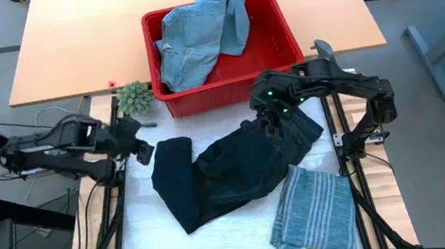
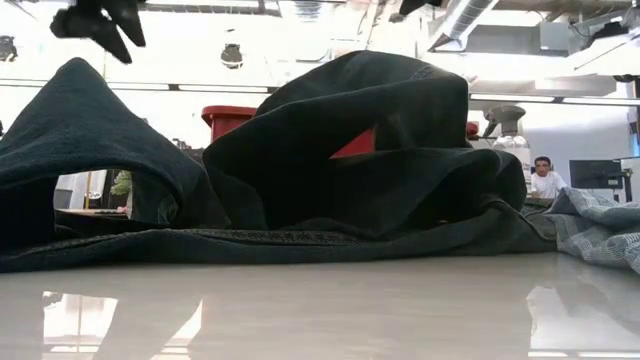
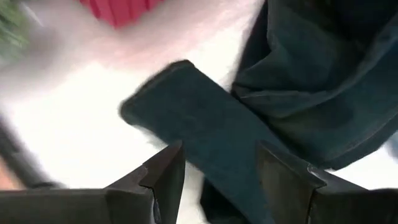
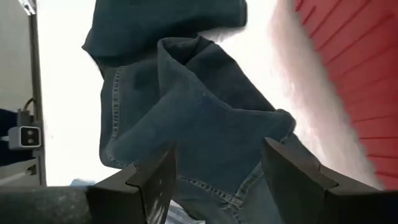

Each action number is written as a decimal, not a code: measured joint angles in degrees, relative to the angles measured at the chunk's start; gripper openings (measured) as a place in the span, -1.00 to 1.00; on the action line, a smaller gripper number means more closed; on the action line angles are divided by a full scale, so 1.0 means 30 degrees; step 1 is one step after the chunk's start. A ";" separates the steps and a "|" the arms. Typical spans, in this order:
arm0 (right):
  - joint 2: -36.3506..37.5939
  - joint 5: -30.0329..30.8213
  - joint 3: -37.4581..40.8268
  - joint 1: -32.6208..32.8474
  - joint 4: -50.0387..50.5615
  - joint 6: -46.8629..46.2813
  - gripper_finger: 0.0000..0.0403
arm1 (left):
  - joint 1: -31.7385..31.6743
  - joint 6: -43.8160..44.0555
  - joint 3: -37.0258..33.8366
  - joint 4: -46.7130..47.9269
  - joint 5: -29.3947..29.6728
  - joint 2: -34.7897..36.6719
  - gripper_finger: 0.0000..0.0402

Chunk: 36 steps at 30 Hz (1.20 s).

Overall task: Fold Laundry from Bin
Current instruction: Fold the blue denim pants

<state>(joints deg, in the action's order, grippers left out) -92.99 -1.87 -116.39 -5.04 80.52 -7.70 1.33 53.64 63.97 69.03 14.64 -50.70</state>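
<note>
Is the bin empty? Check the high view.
No: the red bin holds light blue denim pieces, one draped over its far rim.

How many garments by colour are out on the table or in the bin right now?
Dark navy trousers, crumpled on the white table: 1
Blue-grey white-striped shirt, folded near the right arm: 1
Light blue denim pieces in the red plastic bin: 2
Total: 4

Dark navy trousers (image 1: 228, 174) crumpled mid-bench, folded blue-grey striped shirt (image 1: 315, 214) touching their near right edge, light blue denim pieces (image 1: 197, 36) heaped in the red bin (image 1: 277, 48) behind
</note>
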 joint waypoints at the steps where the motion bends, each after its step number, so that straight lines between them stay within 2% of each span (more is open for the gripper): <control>1: 0.0024 0.0151 -0.0004 0.0058 0.0006 -0.0003 0.26 | -0.0979 -0.0390 -0.0743 -0.0753 -0.1142 0.0194 -0.11; 4: 0.0041 0.0176 -0.0004 0.0099 0.0025 -0.0003 0.26 | -0.3382 -0.1420 -0.2700 -0.2062 -0.3617 0.0176 -0.11; 9: -0.0016 0.0175 0.0001 0.0326 -0.0012 0.0019 0.26 | -0.6241 -0.2425 -0.4723 -0.2856 -0.4666 -0.0046 -0.11; 13: -0.0016 0.0172 0.0003 0.0456 -0.0003 0.0157 0.26 | -0.8204 -0.2472 -0.6606 -0.5907 -0.8091 -0.0087 -0.11; 15: -0.0016 0.0168 0.0003 0.0566 0.0009 0.0162 0.26 | -0.9013 -0.2510 -0.7429 -0.6565 -0.9087 -0.0177 -0.11; 20: -0.0016 0.0161 -0.0001 0.0722 -0.0057 0.0277 0.26 | -1.0331 -0.2864 -0.8639 -0.6527 -1.0218 -0.0626 -0.11; 25: -0.0023 0.0161 0.0003 0.0824 -0.0011 0.0464 0.26 | -1.0934 -0.3166 -0.7865 -0.6451 -1.0276 -0.0595 -0.11; 27: -0.0023 0.0161 0.0003 0.0824 0.0003 0.0570 0.26 | -1.1017 -0.3753 -0.6666 -0.6450 -0.9539 -0.0311 -0.11; 29: -0.0023 0.0161 0.0003 0.0798 0.0003 0.0651 0.26 | -1.1012 -0.4135 -0.5649 -0.5326 -0.7788 -0.0145 -0.11; 31: -0.0023 0.0161 0.0003 0.0794 0.0003 0.0866 0.26 | -1.1122 -0.4182 -0.5396 -0.4257 -0.7198 -0.0162 -0.11; 36: -0.0023 0.0161 0.0003 0.0780 -0.0037 0.1090 0.26 | -1.1695 -0.4134 -0.6781 -0.4428 -1.0147 -0.0541 -0.11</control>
<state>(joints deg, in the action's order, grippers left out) -93.06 -1.39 -116.38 -2.70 80.41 -4.43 -33.76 41.24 43.63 55.74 -15.80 -52.32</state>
